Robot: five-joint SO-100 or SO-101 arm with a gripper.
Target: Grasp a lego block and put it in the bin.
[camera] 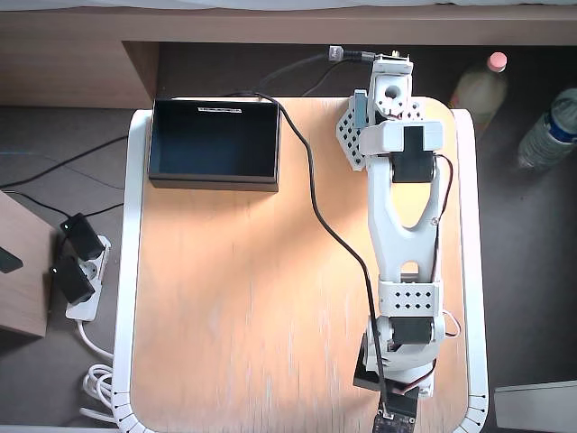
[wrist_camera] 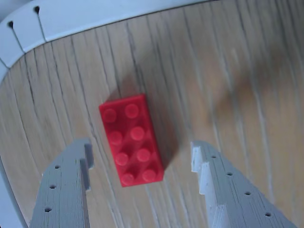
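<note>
The lego block [wrist_camera: 131, 139] was seen in the wrist view lying flat on the wooden table [wrist_camera: 228, 76], studs up, untouched between the two fingers of the gripper [wrist_camera: 141, 159], which was spread wide, nothing held. No grasp had been made. In the overhead view the block was hidden beneath the arm [camera: 403, 225]; the bin [camera: 215, 142] lay empty well apart at about ten o'clock. Closing, lifting, carrying and dropping were judged outstanding.

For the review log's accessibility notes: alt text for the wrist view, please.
A red lego block, studs up, lies on a wooden table between the open hand's two grey fingers, touching neither. The table's white rim curves along the top.
</note>
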